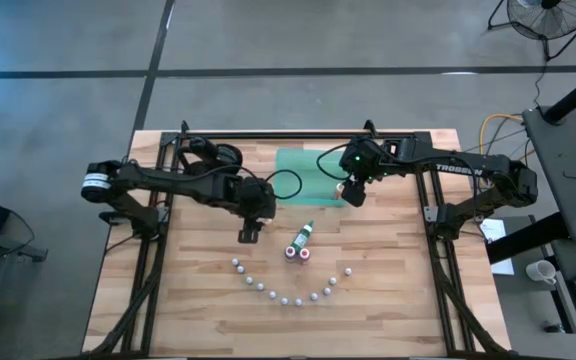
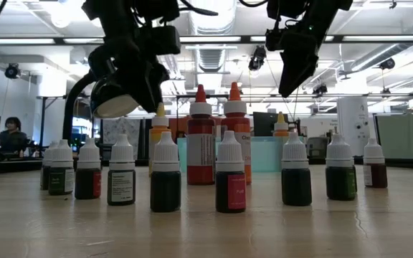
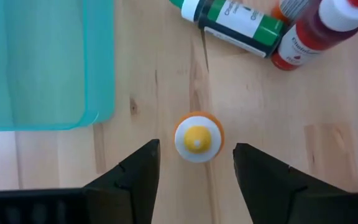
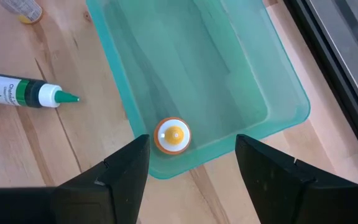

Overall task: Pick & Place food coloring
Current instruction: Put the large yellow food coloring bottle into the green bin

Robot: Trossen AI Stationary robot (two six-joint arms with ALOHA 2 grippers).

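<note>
We hold the left gripper (image 3: 196,180) spread above an upright orange bottle (image 3: 196,138) just beside the green tray (image 3: 42,62), ready to pinch it, while our right gripper (image 4: 191,171), also spread, hovers over another orange bottle (image 4: 172,135) standing inside that tray.

Bottle (image 4: 172,137) inside tray (image 4: 278,93)

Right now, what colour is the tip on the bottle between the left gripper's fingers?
Yellow tip, left wrist view.
</note>
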